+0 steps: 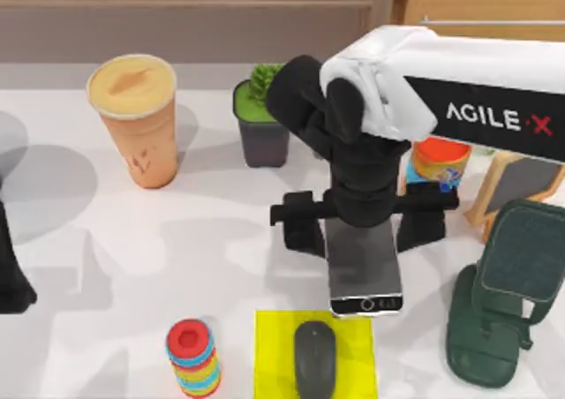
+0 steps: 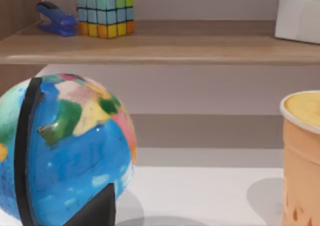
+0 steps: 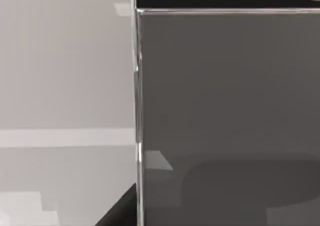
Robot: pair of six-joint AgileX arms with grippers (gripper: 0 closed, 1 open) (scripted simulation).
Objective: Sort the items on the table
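Top view first: right gripper (image 1: 360,221) hangs over the upper end of the smartphone (image 1: 365,271), which it holds above the white worktop (image 1: 106,267) right of centre, home-button end toward the near edge. Black fingers (image 1: 300,227) stand spread on either side of the phone's width, so jaws are wide, the phone held between them. Mouse (image 1: 313,359) sits on a yellow mat (image 1: 269,364) just below the phone, close but apart. Coffee cup (image 1: 137,121) stands upright far left-back, well apart. Clutter: potted plant (image 1: 260,121), stacked ring toy (image 1: 194,355), green backpack (image 1: 499,306), orange can (image 1: 440,162) and a small chalkboard stand (image 1: 516,183) behind the arm. Left arm (image 1: 11,267) parked at the left edge; cannot tell its jaws.

Left wrist view: globe (image 2: 65,151) close up, coffee cup (image 2: 302,156) beside it, wooden shelf (image 2: 160,48) behind with a Rubik's cube (image 2: 105,13), blue stapler (image 2: 56,18) and white box (image 2: 299,18).

Right wrist view: smartphone (image 3: 230,116) very close, silver edge running straight along the frame, worktop (image 3: 65,86) beside it.

Judgement: step in hand is moving the grasped phone. To do it well, stay centred across the width, keep fingers closed on the thin edges, move steadily; avoid nudging it onto the mouse mat.
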